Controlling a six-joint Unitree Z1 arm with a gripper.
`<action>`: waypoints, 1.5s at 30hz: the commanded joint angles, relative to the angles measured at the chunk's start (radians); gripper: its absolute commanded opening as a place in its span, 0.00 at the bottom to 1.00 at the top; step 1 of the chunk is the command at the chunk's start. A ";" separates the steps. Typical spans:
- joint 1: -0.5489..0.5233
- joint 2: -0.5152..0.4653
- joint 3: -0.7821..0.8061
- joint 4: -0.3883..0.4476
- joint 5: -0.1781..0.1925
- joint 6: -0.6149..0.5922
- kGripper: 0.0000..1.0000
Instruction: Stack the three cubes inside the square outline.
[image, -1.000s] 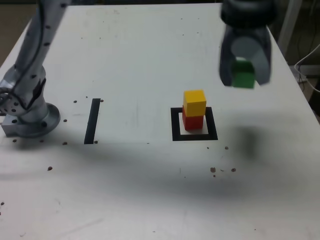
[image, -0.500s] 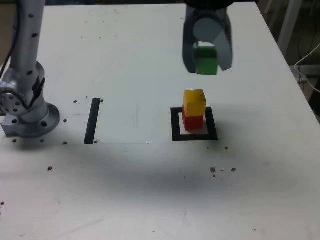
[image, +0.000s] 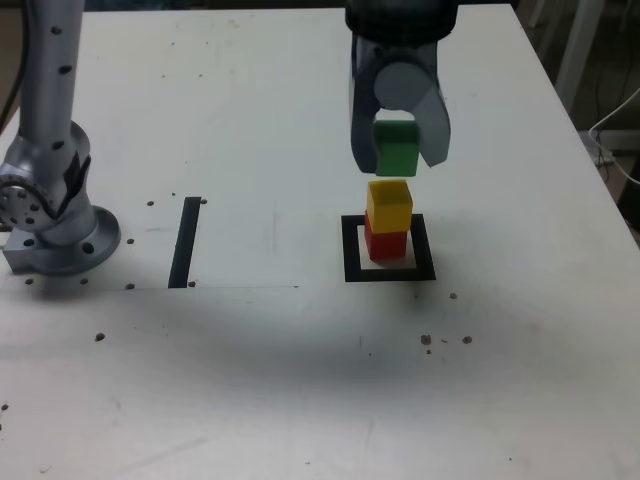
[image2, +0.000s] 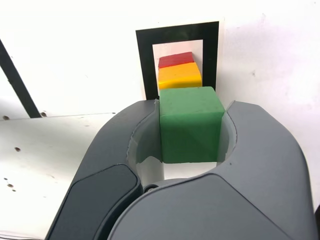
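- Green cube (image: 397, 151) sits clamped between my two fingers, one grey pad pressed flat against each of its side faces; the wrist view shows it (image2: 190, 124) filling the gap with no slack on either side.
- My gripper (image: 398, 152) hangs over the white table (image: 300, 390), pointing downward, with the green cube lifted clear of the surface.
- Yellow cube (image: 389, 205) rests directly on top of the red cube (image: 385, 243), and the pair forms a short column inside the square outline (image: 389, 249).
- Seen from the exterior view, the green cube I carry is just above the yellow one, with only a thin sliver of space between them, and it sits roughly in line with the column.
- From my wrist, the yellow cube (image2: 180, 78) and a strip of the red cube (image2: 175, 60) peek out beyond the green one, framed by the black tape of the square outline (image2: 144, 65).
- On the exterior view's left, a straight black strip (image: 185, 241) lies on the table, well apart from the square.
- My arm's base (image: 55, 225) stands farther toward the exterior view's left, beyond that strip.
- Small dark specks dot the tabletop around the square and the strip.
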 joint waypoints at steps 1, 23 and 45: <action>-0.002 -0.005 0.017 -0.017 -0.001 -0.003 0.21; -0.002 -0.007 0.122 -0.107 0.004 -0.005 0.29; -0.020 -0.016 0.132 -0.098 -0.007 0.001 1.00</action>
